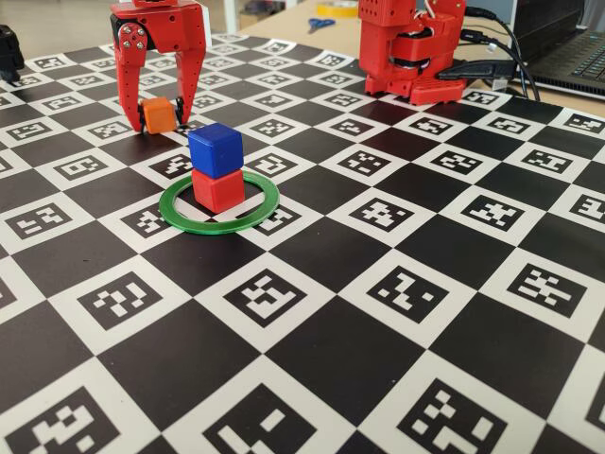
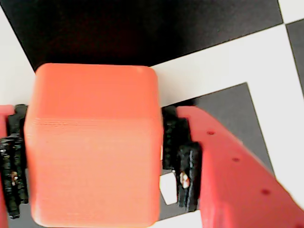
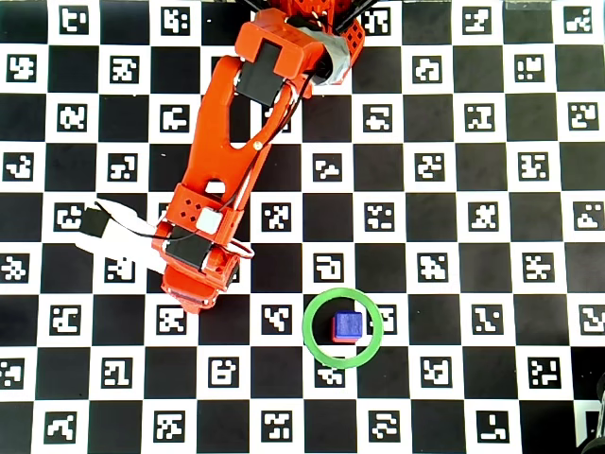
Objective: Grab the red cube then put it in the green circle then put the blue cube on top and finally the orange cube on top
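Observation:
The red cube [image 1: 219,191] sits inside the green circle [image 1: 180,216], and the blue cube [image 1: 216,149] rests squarely on top of it. From overhead the blue cube [image 3: 348,324] covers nearly all of the red one inside the green circle [image 3: 308,326]. Behind and left of the stack in the fixed view, the orange cube [image 1: 158,115] stands between the fingers of my red gripper [image 1: 163,129]. The wrist view is filled by the orange cube [image 2: 95,142], with the gripper [image 2: 97,164] shut on it, black pads against both sides. My arm hides this cube from overhead.
Much of the table is a black-and-white marker checkerboard [image 1: 378,359]. The arm's red base [image 1: 411,47] stands at the back right, with cables and a laptop [image 1: 567,47] beside it. Scissors [image 1: 319,23] lie beyond the board. A white wrist camera mount sticks out left.

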Controlling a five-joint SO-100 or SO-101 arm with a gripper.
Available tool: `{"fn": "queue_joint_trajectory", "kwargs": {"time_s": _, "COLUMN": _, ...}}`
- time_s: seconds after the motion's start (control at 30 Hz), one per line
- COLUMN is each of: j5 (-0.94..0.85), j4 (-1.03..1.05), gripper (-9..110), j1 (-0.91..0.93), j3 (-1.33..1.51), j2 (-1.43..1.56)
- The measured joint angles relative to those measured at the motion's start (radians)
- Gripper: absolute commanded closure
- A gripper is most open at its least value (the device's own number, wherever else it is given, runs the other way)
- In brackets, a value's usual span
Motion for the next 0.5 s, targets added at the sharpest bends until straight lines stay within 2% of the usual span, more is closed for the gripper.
{"fn": "queue_joint_trajectory", "kwargs": {"time_s": 0.2, "j5": -0.017, "j4": -0.009, "gripper": 90, "j1": 0.0, "j3": 0.014, "j2": 0.008}}
{"fn": "queue_joint_trajectory", "kwargs": {"time_s": 0.5, "j5": -0.021, "j4": -0.009, "gripper": 91, "j1": 0.0, "j3": 0.083, "j2": 0.06}}
